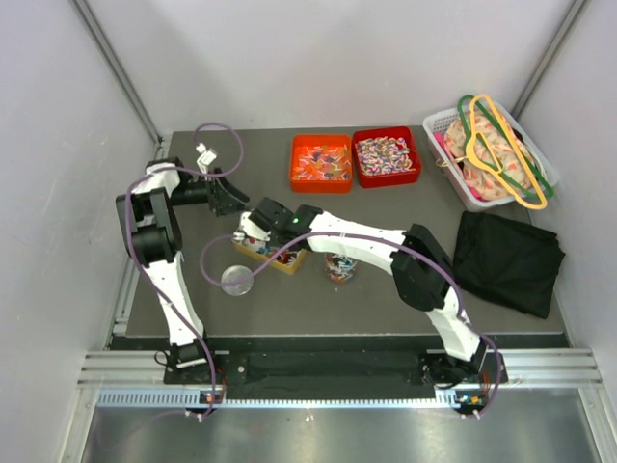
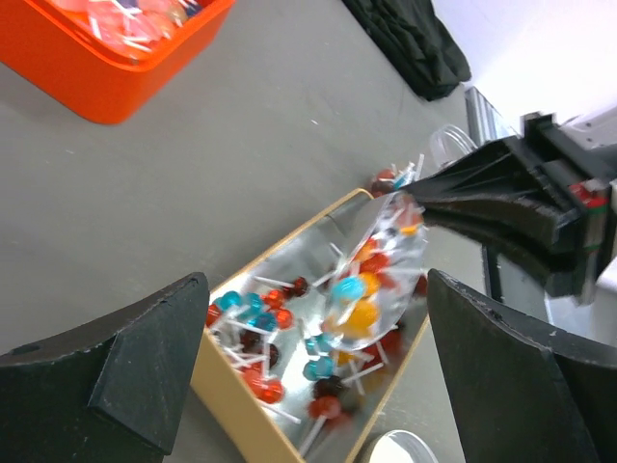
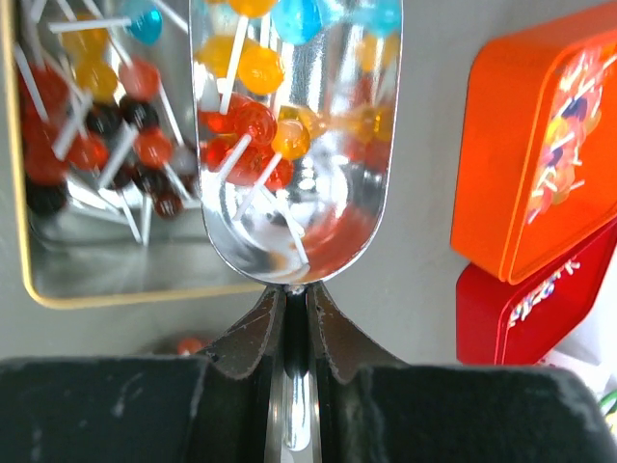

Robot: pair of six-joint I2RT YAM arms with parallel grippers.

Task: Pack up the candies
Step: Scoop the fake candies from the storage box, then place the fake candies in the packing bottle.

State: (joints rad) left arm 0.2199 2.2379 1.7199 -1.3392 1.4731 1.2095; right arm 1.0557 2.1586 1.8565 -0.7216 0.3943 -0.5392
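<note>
Heaped in the bowl of a metal scoop (image 3: 318, 227), candies (image 3: 255, 121): round, on white sticks, red, orange and blue. More of the same lie loose in a gold-rimmed tin (image 3: 96, 299) directly below and beside the scoop. Scoop is tilted over the tin's corner. Others sit in a clear jar just outside the tin.

Right gripper (image 3: 294, 318) pinches the scoop's thin handle, jaws nearly together. Left gripper (image 2: 316, 289) faces the tin, apart from it, jaws spread wide with nothing held.

Farther back, an orange bin (image 1: 294, 159) and a red bin (image 1: 388, 182) stand side by side, both holding sweets.
</note>
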